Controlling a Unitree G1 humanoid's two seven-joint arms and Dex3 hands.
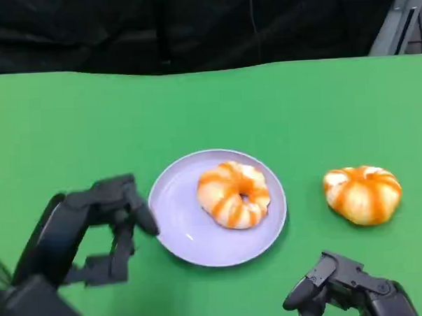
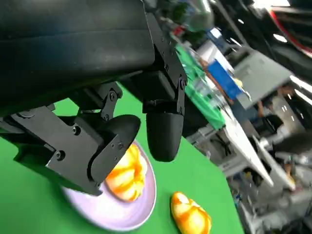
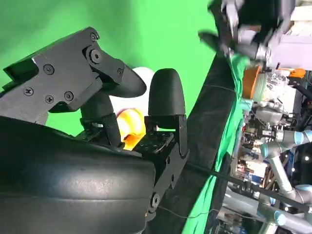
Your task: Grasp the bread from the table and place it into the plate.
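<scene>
A round orange-and-white striped bread [image 1: 233,194] lies in the lilac plate [image 1: 177,214] at the table's middle. A second bread [image 1: 363,194] of the same look sits on the green cloth to the plate's right. My left hand [image 1: 109,229] hovers just left of the plate, fingers nearly closed and holding nothing. My right hand [image 1: 343,286] is low at the front right, below the second bread, fingers apart and empty. The left wrist view shows the plate [image 2: 144,209], the bread in it [image 2: 127,175] and the loose bread [image 2: 191,214] beyond my fingers [image 2: 165,131].
The green cloth covers the whole table; a black curtain hangs behind its far edge. A metal frame [image 1: 401,17] stands at the back right. Cluttered benches and equipment lie past the table in the wrist views.
</scene>
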